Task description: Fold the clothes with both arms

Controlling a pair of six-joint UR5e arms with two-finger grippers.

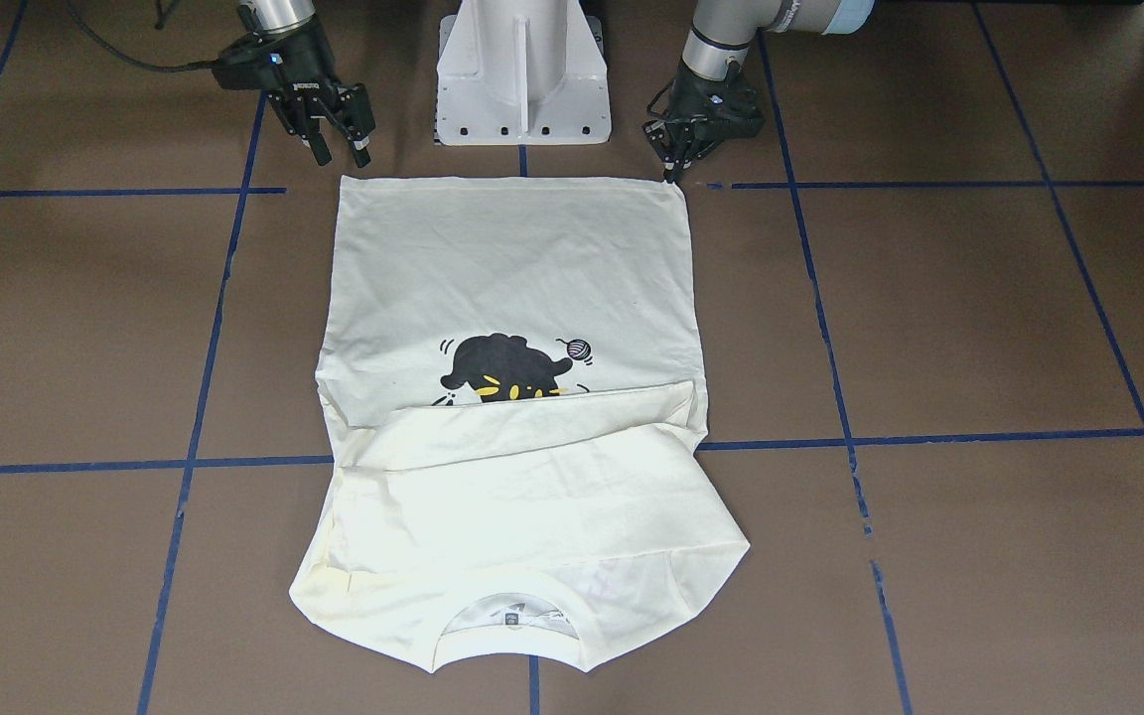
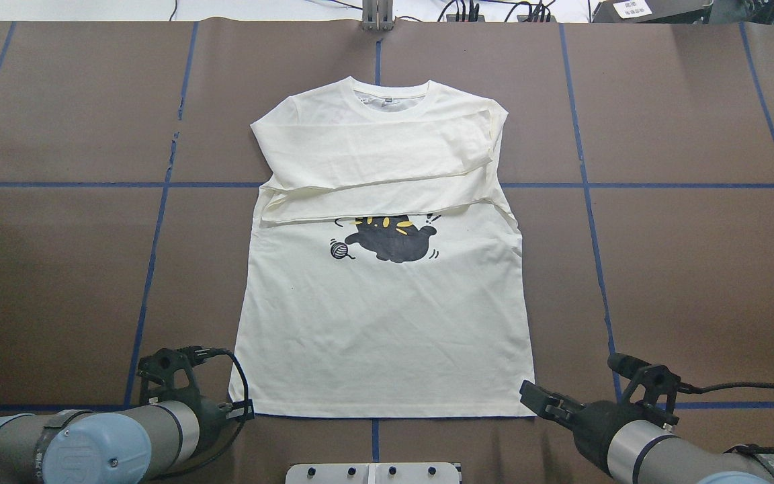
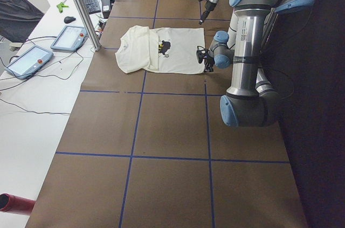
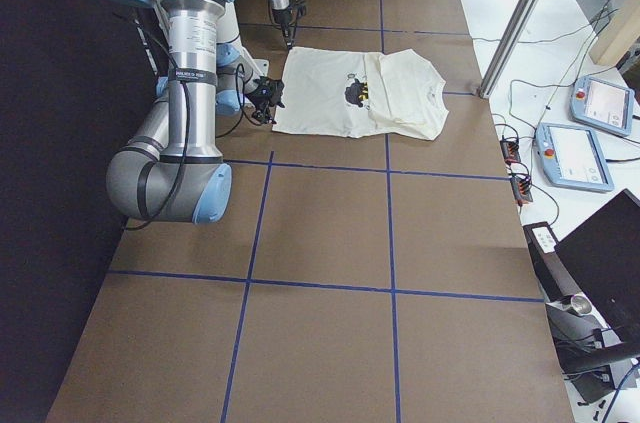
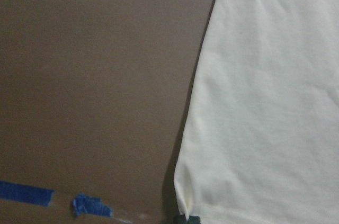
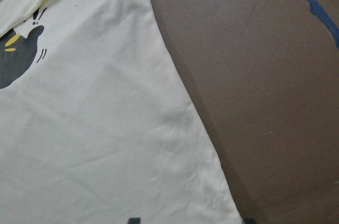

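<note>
1. Lying flat on the table (image 2: 58,269), the shirt (image 2: 387,323) has both sleeves (image 2: 373,158) folded across its chest.
2. The left claw (image 1: 672,171), drawn narrow, has one hem corner at its tip; the right claw (image 1: 343,155), spread wide, hovers by the other.
3. The body folds remain, I'd say.

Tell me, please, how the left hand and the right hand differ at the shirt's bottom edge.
The left hand has its fingers together; the right hand has them spread. The left hand's tip touches one corner of the shirt; the right hand shows a gap to the other corner in the front view. Both are black and point at the hem.
</note>
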